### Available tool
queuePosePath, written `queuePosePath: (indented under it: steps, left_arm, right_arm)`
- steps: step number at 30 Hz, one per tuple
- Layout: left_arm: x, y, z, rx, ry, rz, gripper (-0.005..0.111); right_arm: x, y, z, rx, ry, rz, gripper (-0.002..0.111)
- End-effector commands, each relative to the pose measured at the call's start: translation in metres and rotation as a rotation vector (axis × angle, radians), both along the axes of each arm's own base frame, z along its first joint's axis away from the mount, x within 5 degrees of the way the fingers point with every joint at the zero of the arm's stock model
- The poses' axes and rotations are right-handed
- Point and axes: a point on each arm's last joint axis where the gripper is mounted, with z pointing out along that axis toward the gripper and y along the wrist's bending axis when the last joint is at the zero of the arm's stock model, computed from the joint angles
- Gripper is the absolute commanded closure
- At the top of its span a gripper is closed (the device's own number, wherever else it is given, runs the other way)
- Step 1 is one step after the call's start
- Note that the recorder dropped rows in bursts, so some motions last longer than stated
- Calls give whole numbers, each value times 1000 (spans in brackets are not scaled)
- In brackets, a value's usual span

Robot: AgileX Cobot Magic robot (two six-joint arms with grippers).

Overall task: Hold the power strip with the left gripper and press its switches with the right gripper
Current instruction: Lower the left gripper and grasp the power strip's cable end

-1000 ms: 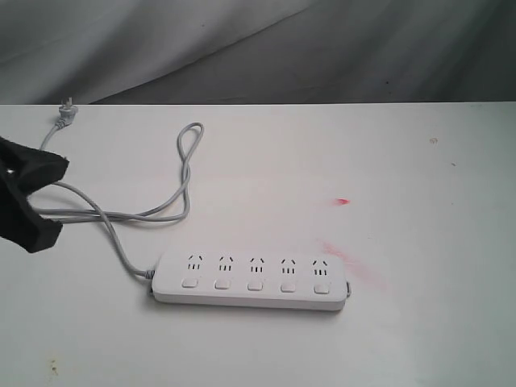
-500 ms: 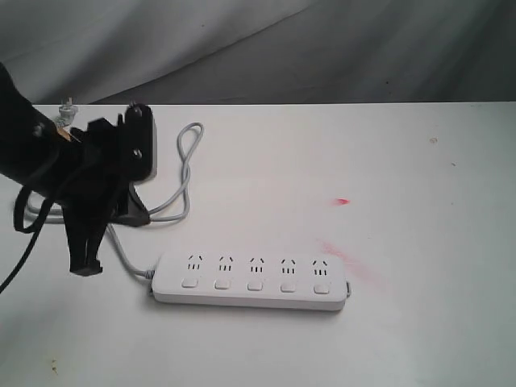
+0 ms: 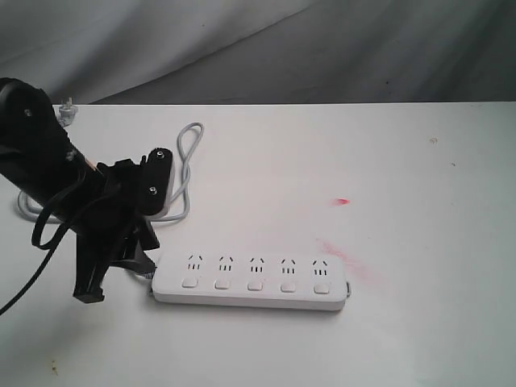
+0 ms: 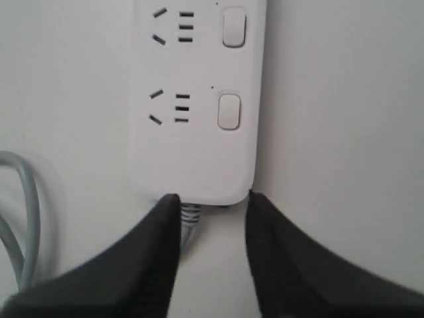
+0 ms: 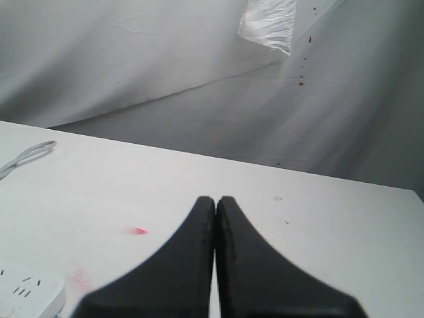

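Grey draped cloth backdrop [image 3: 322, 48] behind. White tabletop [image 3: 419, 339]. Grey cord [image 3: 187, 161] looped on far left part, plug [image 3: 66, 109] at far edge. Red smear [image 3: 355, 270] beside strip's right end; small red spot [image 3: 343, 201] farther back.

Power strip [image 3: 251, 279]: white, rounded, flat on tabletop, front centre. Five socket groups, five square switches [image 3: 255, 284] in row below them.

Left gripper [image 4: 212, 199] at strip's cord end, fingers [image 4: 159, 232] spread, nothing grasped, cord stub between them; contact cannot be told.

Right gripper [image 5: 215, 199] above tabletop, fingers pressed together, empty.

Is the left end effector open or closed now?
Open. In the left wrist view, the left end effector has its fingers apart, a clear gap between them, near the cord end of the power strip.
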Motion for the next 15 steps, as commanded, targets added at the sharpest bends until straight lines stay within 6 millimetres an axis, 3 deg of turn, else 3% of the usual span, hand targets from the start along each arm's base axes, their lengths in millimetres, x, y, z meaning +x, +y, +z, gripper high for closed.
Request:
queuePosePath:
  steps: [1,8,12,15]
  left_arm:
    - [1,-6,4,-36,-13,-15,49]
    - [0,-11,6,-109,6,40,29]
    - [3,-13,6,-134,-7,70,27]
    - [7,-14,-5,-137,10,93,27]
  right_arm:
    - [0,0,-1,8,3,-7,108]
    - [0,0,-1,8,3,-7,108]
    - [0,0,-1,8,3,-7,108]
    - [0,0,-1,8,3,-7,108]
